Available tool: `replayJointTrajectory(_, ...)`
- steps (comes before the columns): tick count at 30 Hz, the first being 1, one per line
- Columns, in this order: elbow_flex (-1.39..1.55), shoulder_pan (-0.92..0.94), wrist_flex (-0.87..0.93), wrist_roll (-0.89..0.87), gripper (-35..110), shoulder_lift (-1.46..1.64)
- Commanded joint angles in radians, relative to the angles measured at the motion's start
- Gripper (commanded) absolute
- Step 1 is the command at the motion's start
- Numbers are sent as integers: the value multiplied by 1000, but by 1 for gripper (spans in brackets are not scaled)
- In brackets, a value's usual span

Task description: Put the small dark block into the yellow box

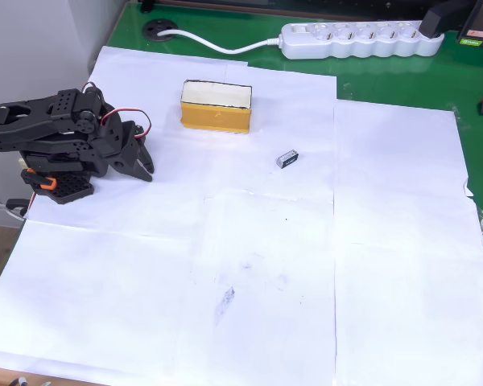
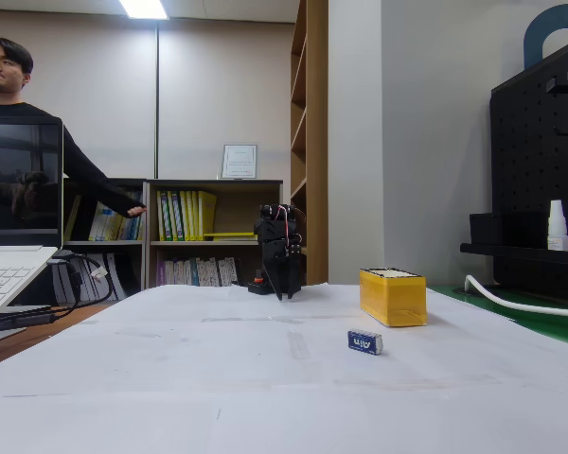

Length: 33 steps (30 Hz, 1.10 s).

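The small dark block point(image 1: 287, 159) lies on the white paper, right of and a little nearer than the yellow box point(image 1: 216, 105); in the fixed view the block point(image 2: 364, 341) shows a bluish face in front of the box point(image 2: 392, 296). My black arm is folded at the left of the overhead view, its gripper point(image 1: 145, 163) pointing down at the paper, well left of both things. In the fixed view the gripper point(image 2: 286, 284) hangs at the far end of the table. Its fingers look closed together with nothing between them.
A white power strip point(image 1: 362, 39) with its cable lies on the green table point(image 1: 402, 80) behind the paper. A laptop point(image 2: 14, 236) stands at the left in the fixed view, with a person behind it.
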State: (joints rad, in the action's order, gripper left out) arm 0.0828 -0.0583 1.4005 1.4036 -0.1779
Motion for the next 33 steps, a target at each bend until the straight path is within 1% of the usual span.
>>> replayJointTrajectory(1, 21, -28, 64, -18, 0, -8)
replayJointTrajectory(4, 21, -43, 37, -8, 0, 49)
replayJointTrajectory(7, 38, -34, -21, 114, 0, 130)
replayJointTrajectory(12, 215, -21, -147, 221, 0, 337)
replayJointTrajectory(14, 311, -32, -169, 261, 1, 436)
replayJointTrajectory(19, 640, -71, -184, 236, 1, 747)
replayJointTrajectory(25, 1031, -64, -183, 265, 1, 1115)
replayJointTrajectory(29, 1210, -58, -183, 433, 1, 1272)
replayJointTrajectory(33, 1402, -58, -187, 268, 0, 1419)
